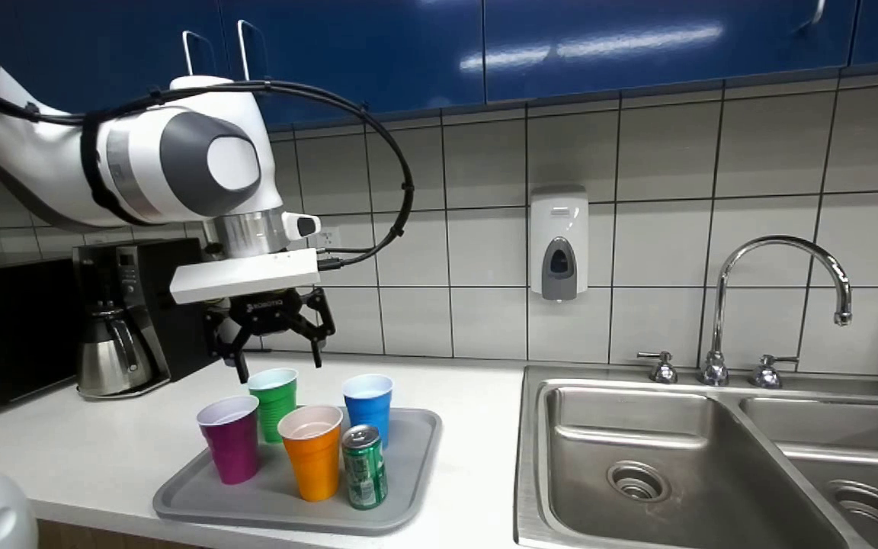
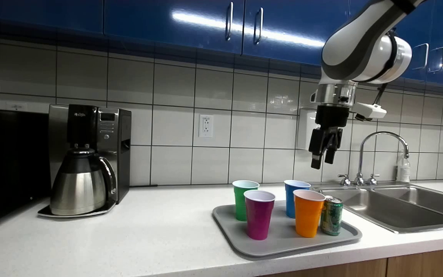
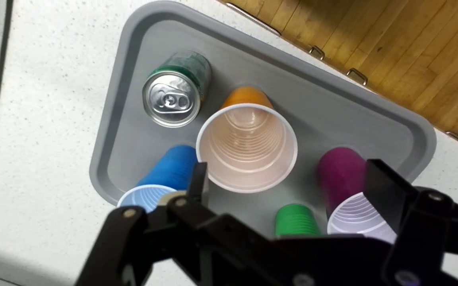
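Claw [image 1: 280,363]: spread wide above the tray [image 1: 414,450], pinching nothing.
Stage: no grip made; handling, I judge, not begun.
Orange cup [image 3: 249,149]: upright on the tray, seemingly empty (I can see its bottom).
Green cup [image 1: 277,406], purple cup [image 1: 231,450], blue cup [image 1: 371,410]: upright on the tray; insides only partly visible.
Can [image 3: 171,97]: near a tray corner, contents hidden.
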